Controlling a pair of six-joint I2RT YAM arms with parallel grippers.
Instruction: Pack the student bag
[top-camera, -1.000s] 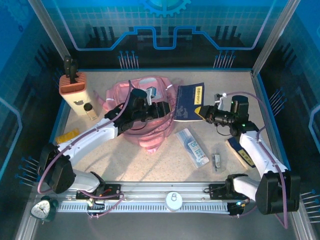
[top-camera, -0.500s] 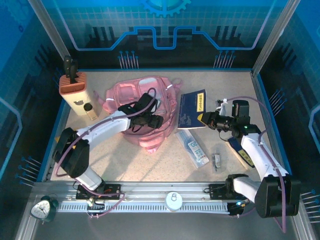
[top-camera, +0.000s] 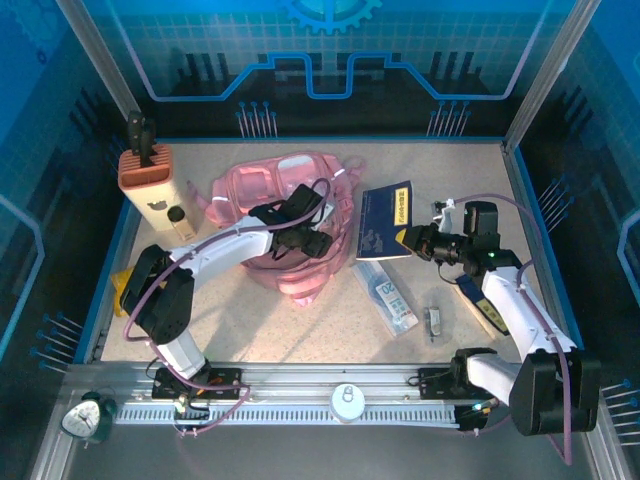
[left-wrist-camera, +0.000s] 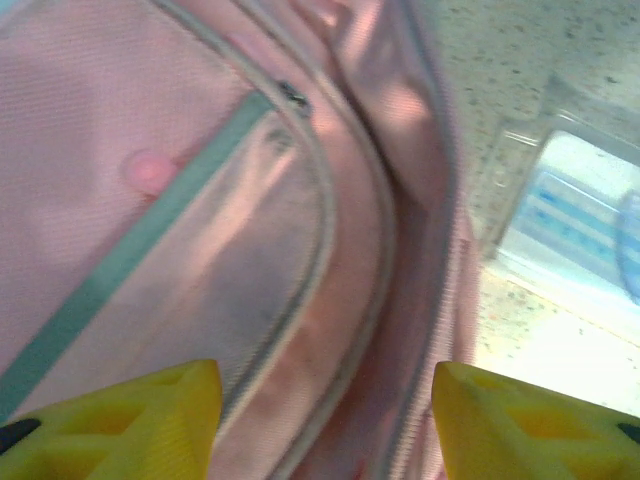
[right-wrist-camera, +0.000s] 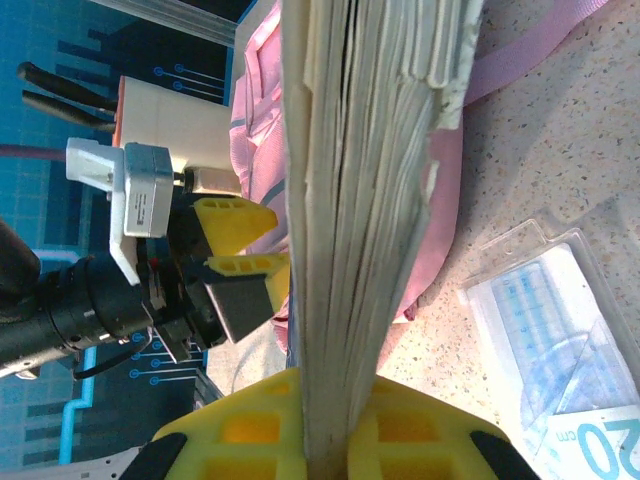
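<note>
The student bag (top-camera: 262, 188) is a pink backpack lying flat at the back middle of the table. My left gripper (top-camera: 312, 240) hovers over its near right part, open. In the left wrist view its yellow fingertips (left-wrist-camera: 130, 415) straddle the bag's (left-wrist-camera: 200, 200) zip seam with nothing between them. My right gripper (top-camera: 412, 240) is shut on a dark blue book (top-camera: 385, 215) just right of the bag, held by its right edge. In the right wrist view the book's page edge (right-wrist-camera: 360, 200) runs up from the gripper (right-wrist-camera: 335, 440), with the bag (right-wrist-camera: 447, 200) behind it.
A clear case of rulers (top-camera: 385, 293) lies in front of the book, also beside the bag (left-wrist-camera: 570, 220). A small clip-like item (top-camera: 432, 322) and a blue-and-tan object (top-camera: 480, 305) sit near the right arm. An orange holder (top-camera: 145, 168) and a small bottle (top-camera: 180, 222) stand back left.
The left arm has folded inward and its gripper has slid a little nearer over the bag, which now lies flatter. The right gripper has drawn the book slightly right and nearer.
</note>
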